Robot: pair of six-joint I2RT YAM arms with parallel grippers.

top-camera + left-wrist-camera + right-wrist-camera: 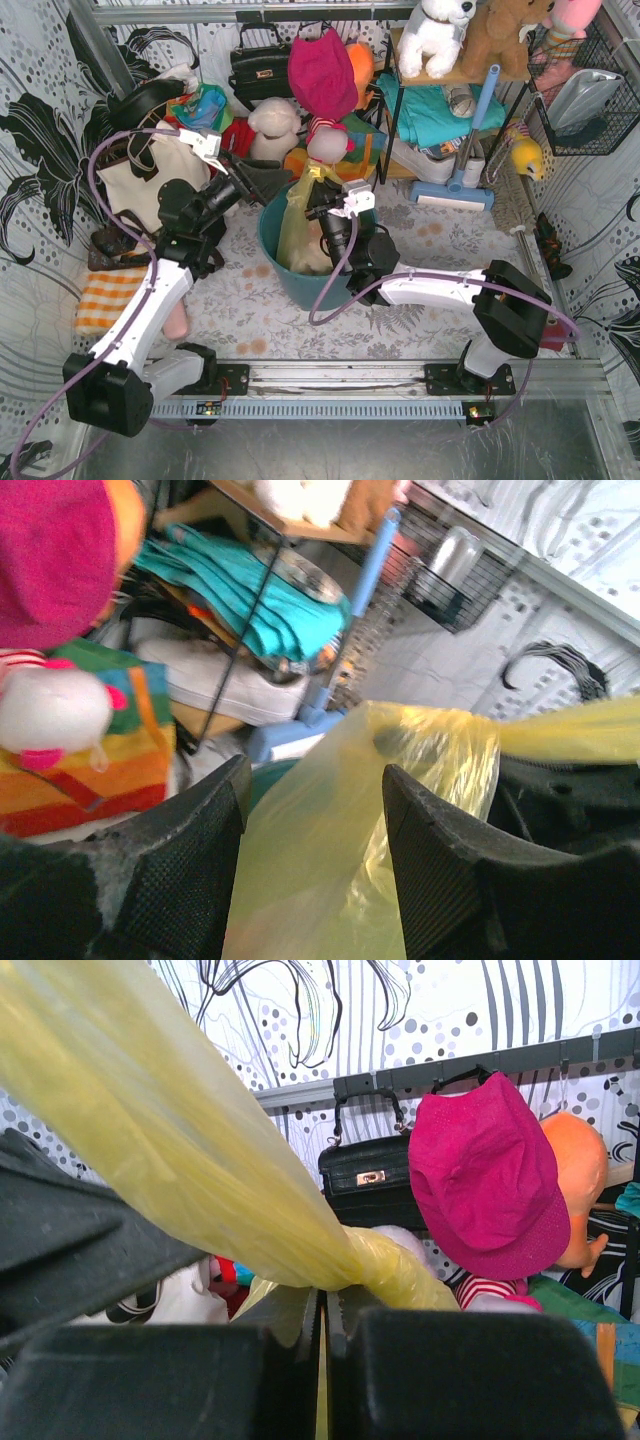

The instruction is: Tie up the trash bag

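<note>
The trash bag [298, 228], thin translucent yellow-green plastic, stands upright in the teal bin [290, 287]; its top is gathered and twisted into a tight neck.

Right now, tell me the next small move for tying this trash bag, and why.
Probably close the left gripper: its jaws stand open with the trash bag film between them, while the right gripper is shut on the bag's twisted neck.
</note>
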